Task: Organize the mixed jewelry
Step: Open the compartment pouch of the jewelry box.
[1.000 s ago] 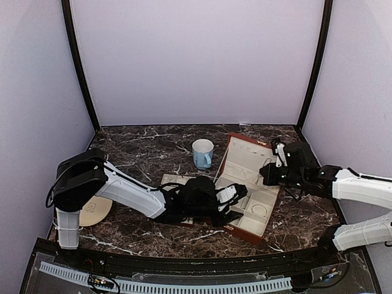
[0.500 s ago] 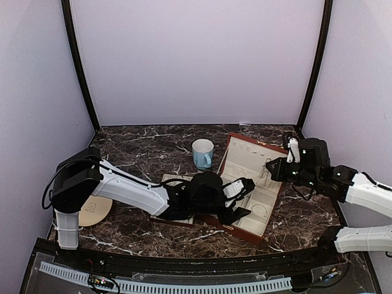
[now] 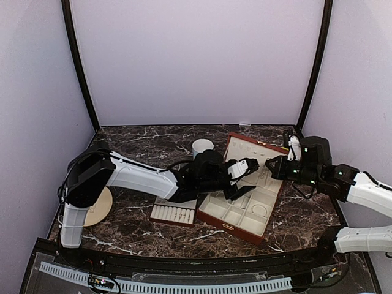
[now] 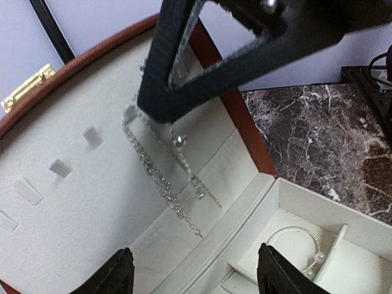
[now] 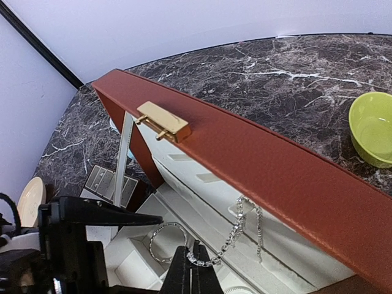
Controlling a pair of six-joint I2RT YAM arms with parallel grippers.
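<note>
The step in hand appears to be hanging the fine chain point(image 5: 236, 229) on the cream lining of the upright lid point(image 5: 275, 177) of the red-brown jewelry box point(image 3: 229, 228). The right gripper point(image 5: 195, 272) has its fingertips pinched together at one end of the chain and seems to grip it, while the rest is draped over a small tab on the lining and hangs down. The left gripper point(image 4: 199, 275) hovers over the box with its fingers spread apart and nothing between them, facing the lid. A wire-like bangle point(image 4: 294, 236) lies in a corner compartment of the box base. The slotted tray point(image 3: 174, 214) sits on the marble table just left of the box, holding a few tiny pieces too small to identify. The next move likely calls for the right gripper to settle the chain securely on its tab and let go without dragging it off. No brand, label or writing can be read anywhere; the gold clasp point(image 5: 162, 121) on the lid edge is plain.
</note>
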